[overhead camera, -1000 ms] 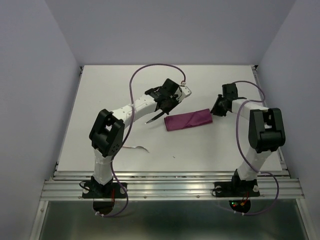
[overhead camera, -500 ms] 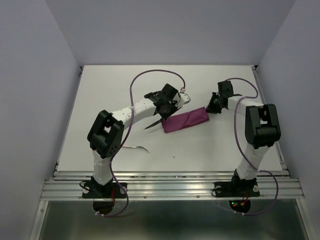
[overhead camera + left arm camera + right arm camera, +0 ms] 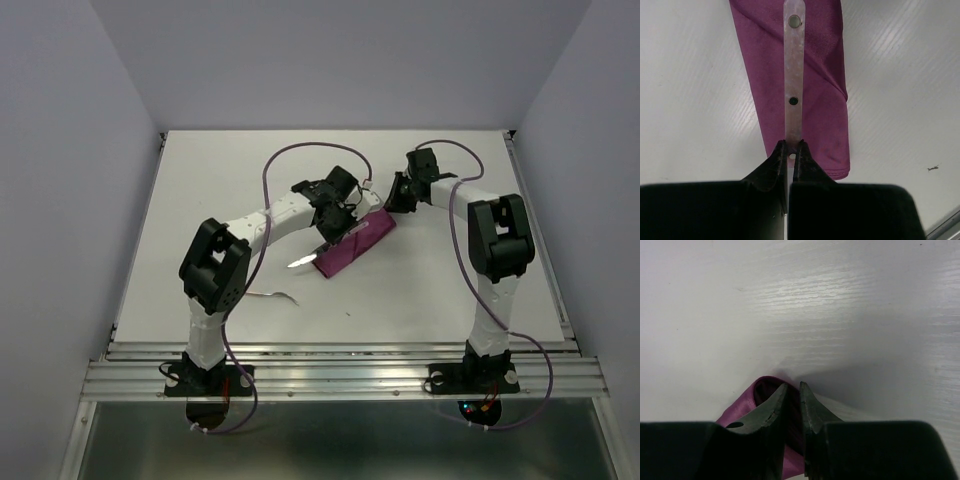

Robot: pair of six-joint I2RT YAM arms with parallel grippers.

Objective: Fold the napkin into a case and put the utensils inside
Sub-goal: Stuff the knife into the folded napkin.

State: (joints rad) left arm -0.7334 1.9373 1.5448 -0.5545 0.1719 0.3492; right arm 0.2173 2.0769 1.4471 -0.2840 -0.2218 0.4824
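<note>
Folding looks done: case (image 3: 822, 85) lies on surface (image 3: 690, 100) beneath L claw (image 3: 791, 145), clamped on knife (image 3: 794, 75) w/ handle over it; R claw (image 3: 792, 387) pinches case's far end; no utensil inside yet, 2nd utensil (image 3: 275, 296) lies to the left of L claw.

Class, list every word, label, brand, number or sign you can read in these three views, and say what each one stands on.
No text can be read in any view.
The utensil in the left gripper shows only two round spots, no writing.
The napkin is plain cloth.
The table shows no markings.
</note>
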